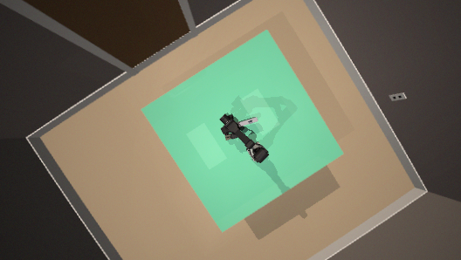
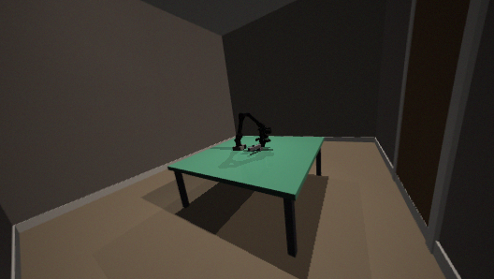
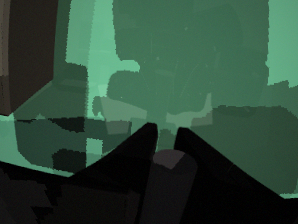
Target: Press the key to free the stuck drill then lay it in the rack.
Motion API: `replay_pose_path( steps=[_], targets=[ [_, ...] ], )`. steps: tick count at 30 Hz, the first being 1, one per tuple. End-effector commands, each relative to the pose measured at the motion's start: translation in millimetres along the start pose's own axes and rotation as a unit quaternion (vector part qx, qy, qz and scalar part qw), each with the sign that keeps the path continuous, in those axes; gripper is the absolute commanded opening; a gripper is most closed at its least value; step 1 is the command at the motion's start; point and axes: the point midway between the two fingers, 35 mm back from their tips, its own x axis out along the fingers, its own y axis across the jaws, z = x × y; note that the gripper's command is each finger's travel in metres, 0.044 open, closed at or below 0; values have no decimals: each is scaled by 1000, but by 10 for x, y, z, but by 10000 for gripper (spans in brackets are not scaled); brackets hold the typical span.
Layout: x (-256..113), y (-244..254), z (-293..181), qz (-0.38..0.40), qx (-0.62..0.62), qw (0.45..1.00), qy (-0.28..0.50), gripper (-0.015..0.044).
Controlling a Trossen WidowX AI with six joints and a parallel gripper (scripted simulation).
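Mostly, the green bench [image 1: 188, 100] [image 2: 262, 170] is seen around the black arm [image 1: 244, 137] [image 2: 250, 116], whose foot is set in from the bench's lower edge in the top view. A pale bar [image 1: 249, 121] [image 2: 254, 148] is seen beside the gripper [image 1: 229, 127] [image 2: 264, 144] [image 3: 167, 130], mid-bench, away from the corners. A grey round-ended rod [image 3: 170, 182] is pinched by the fingers; whether it is the drill cannot be told.

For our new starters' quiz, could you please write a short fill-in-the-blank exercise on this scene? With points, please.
The table top [image 1: 188, 100] [image 2: 262, 168] is coloured ____.
In the wrist view, a dark, round-ended ____ stands between the gripper's [image 1: 228, 136] [image 3: 167, 131] fingers.
The visible table legs [image 2: 291, 229] are coloured ____.

Missing words, in order: green; cylinder; black.
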Motion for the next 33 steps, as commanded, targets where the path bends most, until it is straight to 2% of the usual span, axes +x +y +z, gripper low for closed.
replay_pose_path(
  steps=[1, 21, 33],
  targets=[
    [-7, -4, 56, 0, 2, 1000, -2, 0],
    [-11, -5, 357, 0, 2, 1000, -3, 0],
    [-1, -3, 308, 0, 0, 1000, -2, 315]
  ],
)
